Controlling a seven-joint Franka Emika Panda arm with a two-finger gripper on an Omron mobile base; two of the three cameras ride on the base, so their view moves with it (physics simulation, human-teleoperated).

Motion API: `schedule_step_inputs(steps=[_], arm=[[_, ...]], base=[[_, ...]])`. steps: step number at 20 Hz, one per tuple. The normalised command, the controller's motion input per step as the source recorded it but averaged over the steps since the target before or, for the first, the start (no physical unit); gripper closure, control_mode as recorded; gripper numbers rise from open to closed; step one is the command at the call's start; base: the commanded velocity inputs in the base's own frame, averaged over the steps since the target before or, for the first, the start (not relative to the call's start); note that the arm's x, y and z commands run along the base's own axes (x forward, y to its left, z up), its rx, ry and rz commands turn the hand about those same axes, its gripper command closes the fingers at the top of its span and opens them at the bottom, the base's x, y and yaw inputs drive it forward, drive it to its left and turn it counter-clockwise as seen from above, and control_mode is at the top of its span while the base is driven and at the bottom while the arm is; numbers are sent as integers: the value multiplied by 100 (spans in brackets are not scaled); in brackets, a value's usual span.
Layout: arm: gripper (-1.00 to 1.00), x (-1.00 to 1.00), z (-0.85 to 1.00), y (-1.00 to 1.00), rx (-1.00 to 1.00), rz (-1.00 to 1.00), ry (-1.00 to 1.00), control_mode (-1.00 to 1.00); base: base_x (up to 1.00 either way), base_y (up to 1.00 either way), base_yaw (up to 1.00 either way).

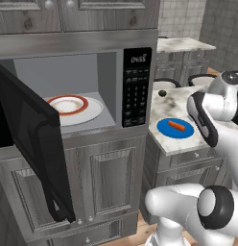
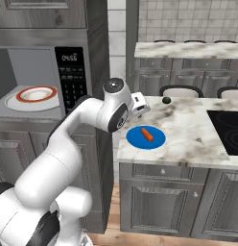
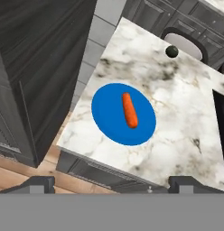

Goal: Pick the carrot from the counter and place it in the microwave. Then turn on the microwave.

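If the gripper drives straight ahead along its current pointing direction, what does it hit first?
Most likely the carrot lying on the blue plate, near the hand view's centre; depth is unclear, so it could meet the plate beside it.

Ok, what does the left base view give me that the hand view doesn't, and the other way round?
Left base view alone: the microwave with its door swung open, a white plate with a red rim inside, and the keypad panel.
Hand view alone: the gripper, tips spread wide with nothing between them, looking down from above the counter's front edge.
Both: the carrot lying on the blue plate, the marble counter, and a small dark round object farther back.
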Motion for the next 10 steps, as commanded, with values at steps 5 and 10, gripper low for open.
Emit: schedule_step_inputs(steps=[5,10], arm=[[-100,20,-12,-4,0,0,0,-100],[-100,18,-13,-4,0,0,0,-100]], base=[[0,0,0],[0,0,0]])
